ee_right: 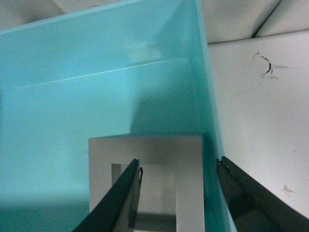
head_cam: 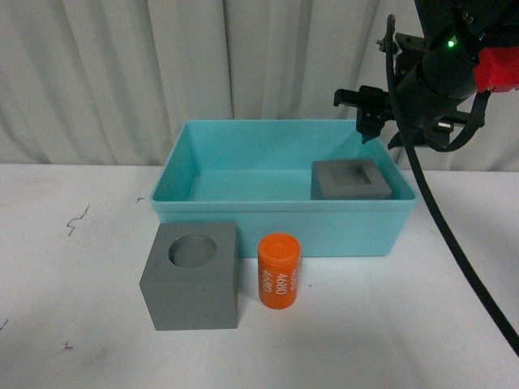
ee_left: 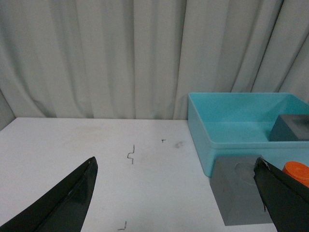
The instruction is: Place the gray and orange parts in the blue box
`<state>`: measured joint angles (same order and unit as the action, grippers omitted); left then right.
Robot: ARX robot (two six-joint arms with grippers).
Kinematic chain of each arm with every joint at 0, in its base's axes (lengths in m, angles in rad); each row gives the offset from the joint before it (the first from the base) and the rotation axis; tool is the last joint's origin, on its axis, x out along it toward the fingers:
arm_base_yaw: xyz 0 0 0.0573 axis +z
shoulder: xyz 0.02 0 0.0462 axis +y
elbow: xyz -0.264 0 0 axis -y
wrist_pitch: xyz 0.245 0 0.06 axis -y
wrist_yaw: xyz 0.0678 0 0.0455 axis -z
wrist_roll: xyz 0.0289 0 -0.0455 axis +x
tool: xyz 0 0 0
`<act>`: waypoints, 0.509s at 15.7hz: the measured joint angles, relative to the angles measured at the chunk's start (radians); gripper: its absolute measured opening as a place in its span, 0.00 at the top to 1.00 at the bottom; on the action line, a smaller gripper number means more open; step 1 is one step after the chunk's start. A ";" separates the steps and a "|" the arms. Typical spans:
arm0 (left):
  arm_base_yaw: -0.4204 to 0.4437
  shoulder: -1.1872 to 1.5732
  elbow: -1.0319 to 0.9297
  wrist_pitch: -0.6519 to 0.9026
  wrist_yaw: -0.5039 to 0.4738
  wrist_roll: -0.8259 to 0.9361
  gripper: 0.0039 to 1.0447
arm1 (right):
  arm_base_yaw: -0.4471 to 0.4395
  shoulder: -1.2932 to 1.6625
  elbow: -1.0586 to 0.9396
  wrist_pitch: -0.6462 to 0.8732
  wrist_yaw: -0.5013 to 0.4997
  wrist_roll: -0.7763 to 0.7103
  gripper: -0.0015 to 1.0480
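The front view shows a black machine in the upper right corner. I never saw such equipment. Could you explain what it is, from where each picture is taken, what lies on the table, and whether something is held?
It is one arm of a two-armed robot; each arm ends in a two-finger gripper. The front view comes from a camera set apart from the robot; the other two come from cameras on the wrists, where the black fingers show. On the white table stand a matte gray cube with a round recess and a small orange cylinder with white numbers. A second gray cube, with a square recess, sits inside the large turquoise-blue plastic box, under the right gripper. That and the left gripper are open, holding nothing.
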<state>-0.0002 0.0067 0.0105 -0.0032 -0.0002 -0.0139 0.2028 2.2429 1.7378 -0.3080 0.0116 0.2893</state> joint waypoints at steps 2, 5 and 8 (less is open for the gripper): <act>0.000 0.000 0.000 0.000 0.000 0.000 0.06 | -0.002 -0.026 -0.004 0.015 -0.011 0.029 0.34; 0.000 0.000 0.000 0.000 0.000 0.000 0.06 | -0.023 -0.154 -0.062 0.087 -0.059 0.062 0.05; 0.000 0.000 0.000 0.000 0.000 0.000 0.06 | -0.047 -0.391 -0.268 0.259 -0.126 0.075 0.06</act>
<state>-0.0002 0.0067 0.0105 -0.0032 -0.0002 -0.0139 0.1555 1.8523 1.4700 -0.0486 -0.1143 0.3641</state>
